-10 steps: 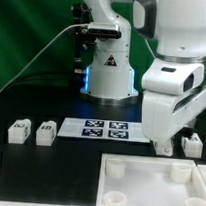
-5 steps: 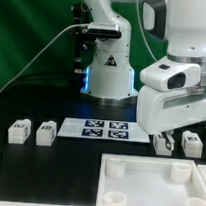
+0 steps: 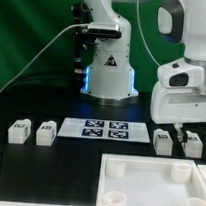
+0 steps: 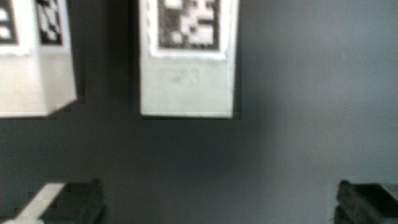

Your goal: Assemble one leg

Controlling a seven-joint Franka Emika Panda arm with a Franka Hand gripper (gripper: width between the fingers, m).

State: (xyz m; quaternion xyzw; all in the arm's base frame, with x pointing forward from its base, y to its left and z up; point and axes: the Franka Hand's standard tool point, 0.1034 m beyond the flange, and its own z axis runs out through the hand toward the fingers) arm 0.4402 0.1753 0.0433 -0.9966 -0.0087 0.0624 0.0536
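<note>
- Gripper (image 3: 186, 129) hangs on the exterior view's right; in my wrist view its fingers (image 4: 61, 203) are spread wide with nothing between them.
- Below it, clear of the fingers, the leg (image 3: 164, 142) lies on its side on the black table (image 3: 76, 164).
- I see a second leg (image 3: 192, 143) just beside it.
- Two more legs (image 3: 18, 132) (image 3: 46, 134) sit close together, well apart on the exterior view's left.
- Between the pairs lies the marker board (image 3: 104, 128); nearer my camera is the large white square piece (image 3: 150, 187).
</note>
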